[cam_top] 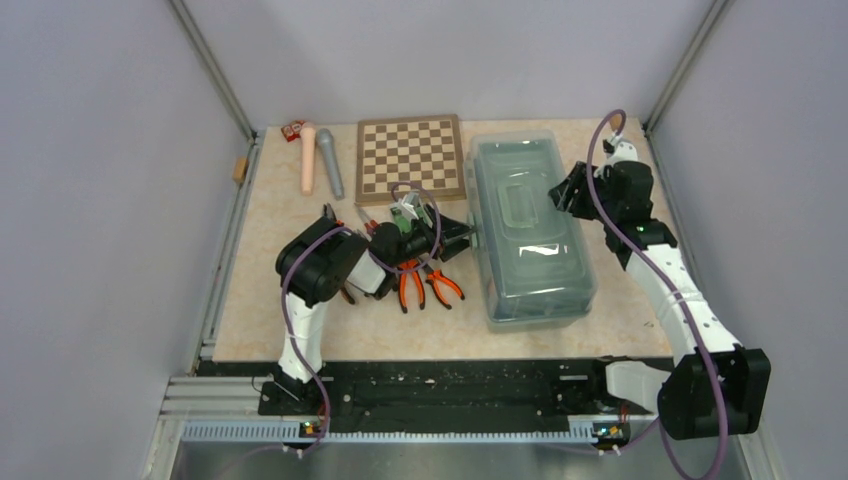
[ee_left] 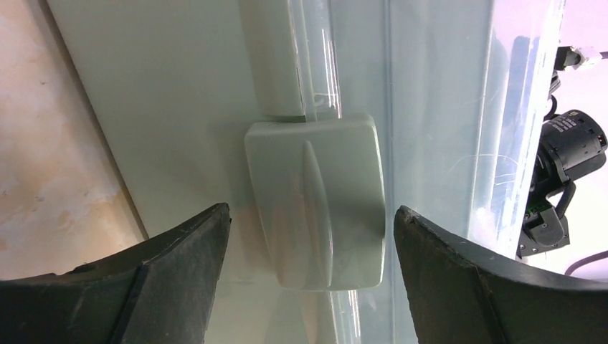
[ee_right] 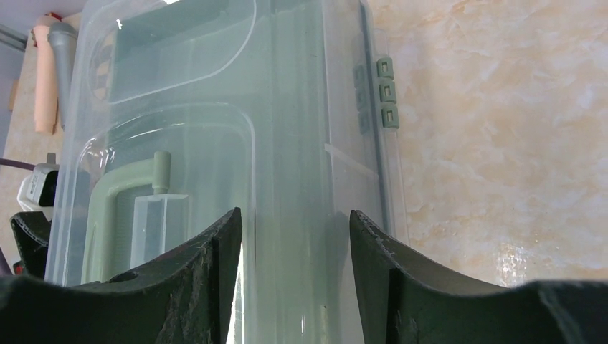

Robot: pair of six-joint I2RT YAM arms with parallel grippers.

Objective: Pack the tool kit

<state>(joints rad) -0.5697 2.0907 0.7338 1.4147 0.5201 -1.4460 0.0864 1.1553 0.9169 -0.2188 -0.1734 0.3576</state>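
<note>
A beige marbled tabletop (cam_top: 262, 310) carries a large sage-green toolbox (cam_top: 525, 235), which lies right of centre with its translucent lid down.

The right arm (cam_top: 680, 290) rises from its base near the toolbox's near right corner, bends over, and reaches its claw (cam_top: 562, 193) across the toolbox's far right edge. In the right wrist view this claw (ee_right: 290, 218) is partly spread above the lid, grasping nothing visible.

The left arm (cam_top: 320, 265) folds low at the toolbox's left and stretches sideways, with its claw (cam_top: 457, 238) pointed at the toolbox's left wall. Its wrist view shows the fingers (ee_left: 179, 251) released wide on either side of a pale green latch (ee_left: 315, 208), apart from it.

A brown chessboard (cam_top: 410, 158) lies just beyond the toolbox's far left corner. Orange-handled pliers (cam_top: 425, 285) lie left of the toolbox, just beside the left arm. A pink cylinder (cam_top: 308, 158) and a grey cylinder (cam_top: 331, 165) lie further left, past the chessboard, with a small red box (cam_top: 292, 130) beyond them.
</note>
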